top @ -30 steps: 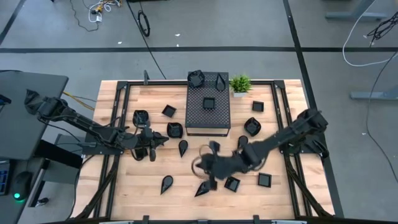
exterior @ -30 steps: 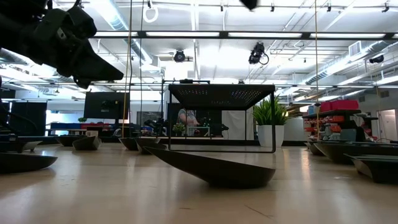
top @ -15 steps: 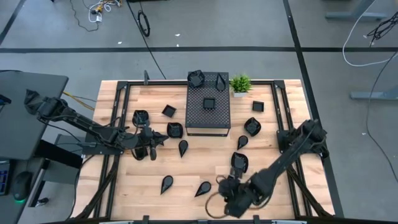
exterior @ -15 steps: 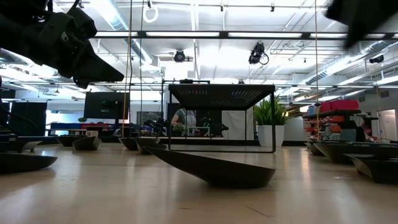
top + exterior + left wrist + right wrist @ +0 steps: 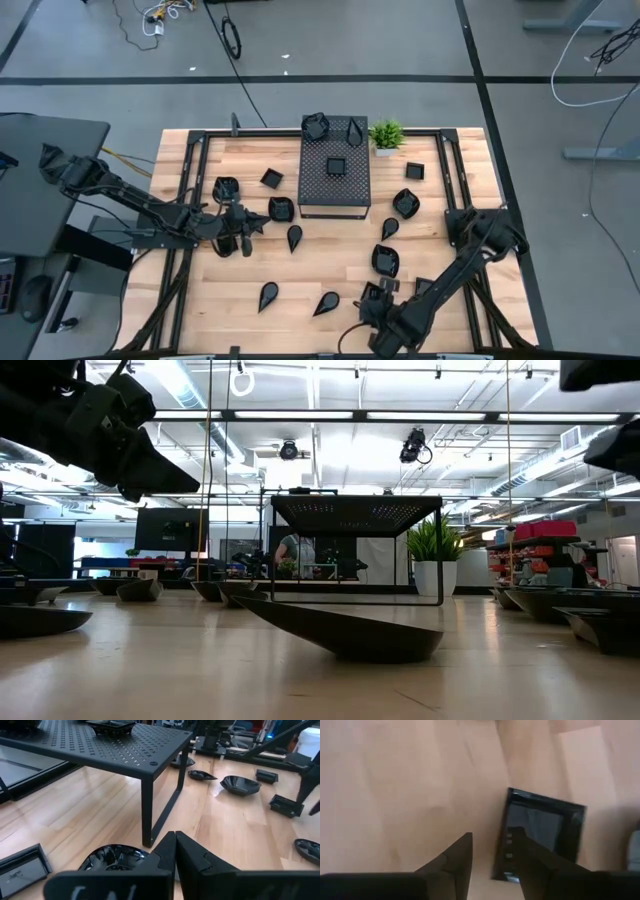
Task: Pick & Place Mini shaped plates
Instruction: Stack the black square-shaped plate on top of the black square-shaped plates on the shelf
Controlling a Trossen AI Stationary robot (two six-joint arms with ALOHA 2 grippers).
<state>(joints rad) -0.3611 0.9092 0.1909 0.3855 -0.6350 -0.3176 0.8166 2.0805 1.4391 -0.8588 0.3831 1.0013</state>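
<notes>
Small glossy black plates lie scattered on the wooden table [image 5: 330, 262]: teardrops [image 5: 327, 302] [image 5: 268, 294] [image 5: 294, 238], square ones [image 5: 271, 178] [image 5: 413, 171], rounded ones [image 5: 386, 260] [image 5: 405, 203]. One square plate [image 5: 336, 166] sits on the black perforated stand [image 5: 335, 190]. My right gripper [image 5: 375, 308] is near the table's near edge, open, above a square plate [image 5: 540, 835] without touching it. My left gripper [image 5: 255, 222] is shut and empty, held above the table left of the stand, over a rounded plate [image 5: 112, 857].
A small green potted plant [image 5: 386, 134] stands right of the stand's far end. Two more plates [image 5: 315, 126] [image 5: 354, 129] lie at the stand's far end. In the low view a teardrop plate [image 5: 340, 630] rests on its underside close to the camera. Black rails [image 5: 190, 200] frame the table.
My right gripper has swung from the table's middle toward the near edge and a little to the right, and now hangs over a square plate there. The rounded plate at the middle right, which the arm covered before, now shows.
</notes>
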